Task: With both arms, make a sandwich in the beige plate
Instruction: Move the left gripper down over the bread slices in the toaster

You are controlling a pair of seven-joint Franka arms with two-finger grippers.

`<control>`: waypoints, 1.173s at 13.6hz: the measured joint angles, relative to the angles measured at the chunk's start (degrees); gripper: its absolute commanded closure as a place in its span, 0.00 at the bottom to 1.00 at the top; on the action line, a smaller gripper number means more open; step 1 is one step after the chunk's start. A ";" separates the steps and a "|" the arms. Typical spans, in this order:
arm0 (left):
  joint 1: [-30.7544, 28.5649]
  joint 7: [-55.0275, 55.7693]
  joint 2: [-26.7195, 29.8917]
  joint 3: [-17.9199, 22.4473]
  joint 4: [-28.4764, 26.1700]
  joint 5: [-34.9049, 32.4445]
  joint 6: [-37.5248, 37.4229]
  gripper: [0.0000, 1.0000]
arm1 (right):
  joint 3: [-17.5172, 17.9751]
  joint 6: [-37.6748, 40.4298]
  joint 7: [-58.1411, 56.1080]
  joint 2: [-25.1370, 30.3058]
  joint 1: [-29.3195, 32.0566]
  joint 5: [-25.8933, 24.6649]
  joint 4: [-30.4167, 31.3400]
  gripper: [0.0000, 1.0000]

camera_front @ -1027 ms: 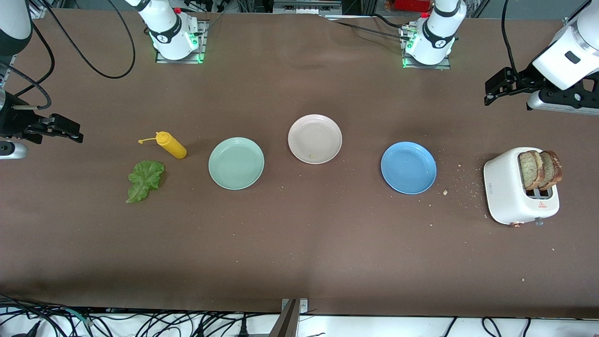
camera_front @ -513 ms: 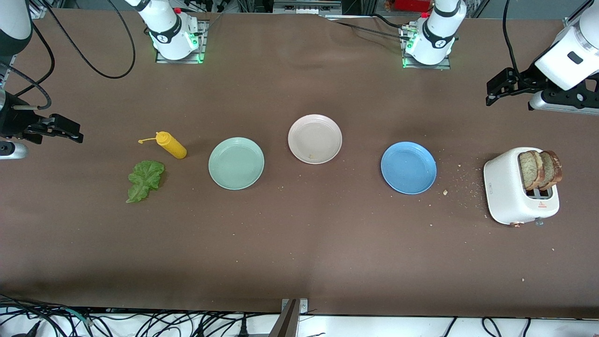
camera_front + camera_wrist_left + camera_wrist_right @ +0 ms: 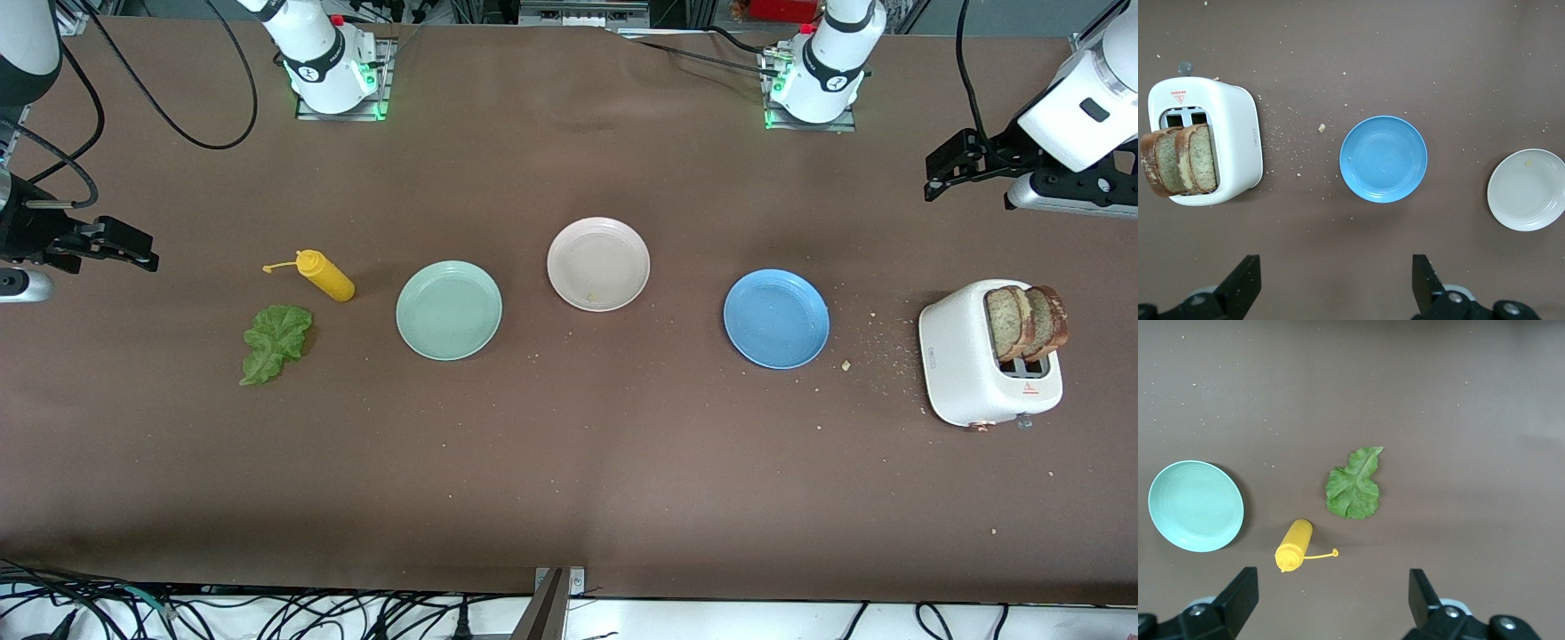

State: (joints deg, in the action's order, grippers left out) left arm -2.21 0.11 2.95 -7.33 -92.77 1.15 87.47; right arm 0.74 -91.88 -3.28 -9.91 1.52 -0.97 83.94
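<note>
Though set to build a sandwich, waiting with both arms up in the air, no piece yet picked up. Left pincer (image 3: 931, 176) over bare surface (image 3: 569, 498) at the left arm's end, fingers (image 3: 1245, 283) spread wide apart, clamped on nothing. Close to the spot beneath that pincer, a white toaster (image 3: 960, 356) with two slices of brown toast (image 3: 1027, 322) standing upright in its slots, and crumbs (image 3: 880, 356) scattered beside it. From that pincer toward the middle of the surface, first a blue plate (image 3: 776, 318), then the beige plate (image 3: 598, 264), bare but for a tiny speck, sitting between the blue plate and a mint-green plate (image 3: 449, 310) and farther from the front camera than both. Right pincer (image 3: 142, 249) over bare surface at the right arm's end, fingers (image 3: 1238, 600) likewise wide apart and empty. Near the spot beneath this pincer, a lettuce leaf (image 3: 276, 342) flat on the surface, and a yellow squeeze bottle (image 3: 326, 276) lying on its side just beside the leaf, apart from it, farther from the front camera. Mint-green plate next along from the bottle, toward the middle.
</note>
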 measured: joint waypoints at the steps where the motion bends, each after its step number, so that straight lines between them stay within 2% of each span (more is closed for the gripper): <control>1: -0.16 0.00 0.00 0.00 0.00 0.00 0.00 0.00 | 0.00 0.00 0.00 0.00 0.00 0.00 0.00 0.00; 7: -1.88 0.00 -0.27 0.08 -0.05 0.00 -0.30 0.00 | 0.04 -0.02 0.00 0.00 -0.03 0.10 0.00 0.00; 12: -5.02 -1.17 -4.90 0.28 -0.30 -3.75 -0.76 0.00 | 0.09 -0.05 0.00 -0.01 -0.03 0.11 0.00 0.00; 16: -6.00 -5.01 -8.85 0.28 -2.10 -6.18 7.10 0.00 | 0.13 -0.05 0.00 -0.05 -0.04 0.12 0.00 0.00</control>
State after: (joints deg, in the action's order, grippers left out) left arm -8.21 -4.90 -5.91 -7.04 -94.87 -5.03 94.57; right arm 0.87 -91.93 -3.28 -9.96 1.48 -0.85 83.94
